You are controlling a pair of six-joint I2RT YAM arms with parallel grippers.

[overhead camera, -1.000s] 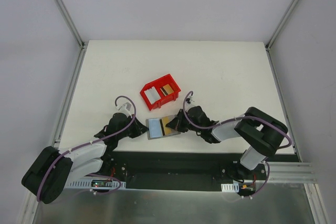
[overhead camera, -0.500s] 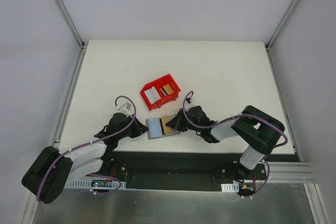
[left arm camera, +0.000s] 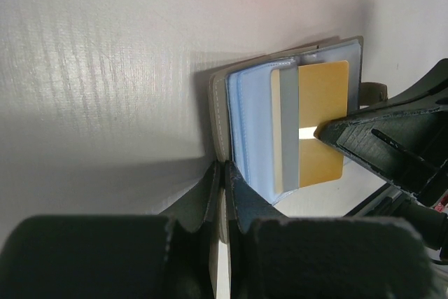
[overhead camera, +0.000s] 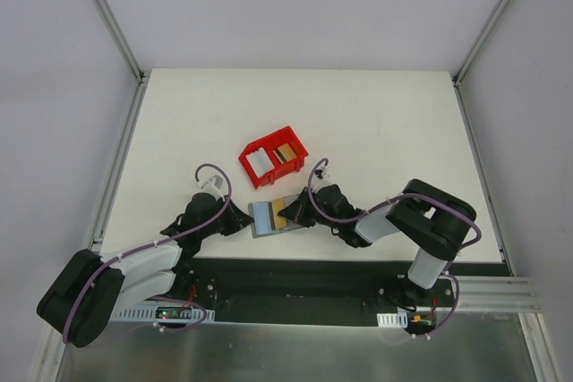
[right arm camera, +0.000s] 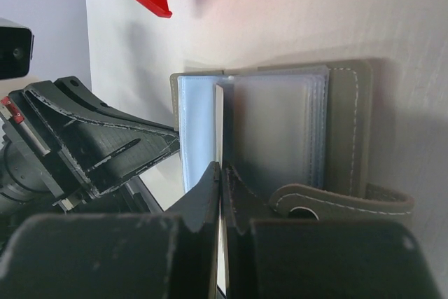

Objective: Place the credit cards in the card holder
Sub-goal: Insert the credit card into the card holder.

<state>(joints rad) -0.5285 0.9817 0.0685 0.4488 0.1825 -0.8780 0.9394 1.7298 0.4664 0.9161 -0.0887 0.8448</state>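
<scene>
The card holder (overhead camera: 263, 217) lies open near the table's front edge, its clear sleeves (right arm camera: 280, 131) facing up. My left gripper (overhead camera: 243, 219) is shut on the edge of its left cover (left arm camera: 218, 110). My right gripper (overhead camera: 291, 215) is shut on a gold credit card (left arm camera: 322, 103), held flat over the holder's right half. In the right wrist view this card (right arm camera: 218, 117) shows edge-on, its front end at the sleeves. I cannot tell whether the card is inside a sleeve. A white card (overhead camera: 259, 161) and a gold and dark card (overhead camera: 285, 151) lie in the red bin (overhead camera: 297, 140).
The red bin stands just behind the holder, a short way from both grippers. The holder's strap with a snap (right arm camera: 329, 204) sticks out on its right side. The table's front edge (overhead camera: 295, 259) runs close below the holder, and both arms reach in low from there.
My right gripper has slid left with the gold card, bringing it further over the open holder. The left gripper and the holder have stayed in place.
</scene>
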